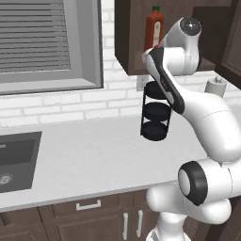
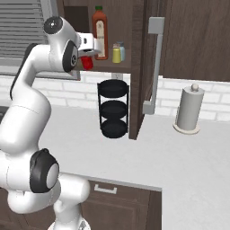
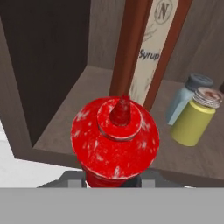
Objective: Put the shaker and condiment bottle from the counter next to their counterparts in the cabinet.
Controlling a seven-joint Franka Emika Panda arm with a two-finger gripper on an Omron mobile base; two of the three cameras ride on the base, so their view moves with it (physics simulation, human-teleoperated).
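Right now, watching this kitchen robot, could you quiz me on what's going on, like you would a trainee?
1. True or false: the yellow-green shaker already stands on the cabinet shelf beside the pale blue shaker.
2. What does the gripper hold?
A. paper towel roll
B. small red condiment bottle
C. black three-tier rack
3. Fill in: the tall orange-red bottle has a ____ cap.

Key: 1 true. 2 B, the small red condiment bottle, held at the shelf's front edge. 3 green.
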